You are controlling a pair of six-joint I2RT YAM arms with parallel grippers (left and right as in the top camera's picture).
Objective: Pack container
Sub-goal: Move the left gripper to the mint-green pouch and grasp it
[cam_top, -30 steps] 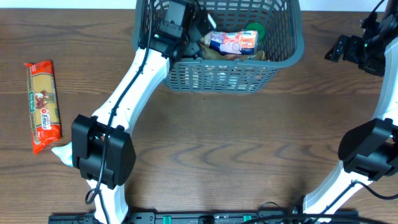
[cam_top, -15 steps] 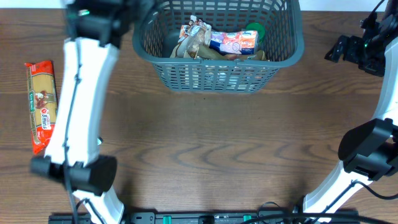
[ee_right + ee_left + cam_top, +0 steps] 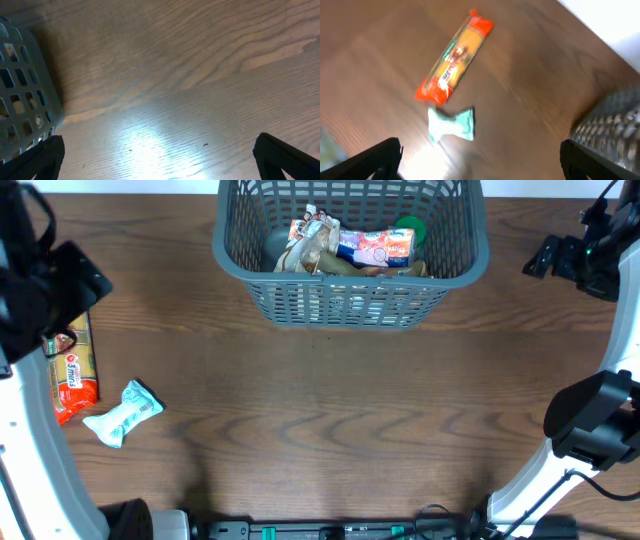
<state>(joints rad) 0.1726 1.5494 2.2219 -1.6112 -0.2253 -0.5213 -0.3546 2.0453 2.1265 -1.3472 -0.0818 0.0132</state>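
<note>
Dark wood table [image 3: 330, 410] carries the basket [image 3: 350, 305] at top centre of the overhead view, with several packets [image 3: 352, 248] already inside. The left gripper [image 3: 480, 157] hangs spread and empty over the left edge, where an orange packet [image 3: 455, 62] and a light-blue packet [image 3: 451, 125] lie, so fetching one seems next: descend, centre on it, close. The right gripper [image 3: 157, 150] sits spread and empty at upper right.

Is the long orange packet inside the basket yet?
Out. The orange packet lies flat on the table, beside a small teal packet, away from the basket.
</note>
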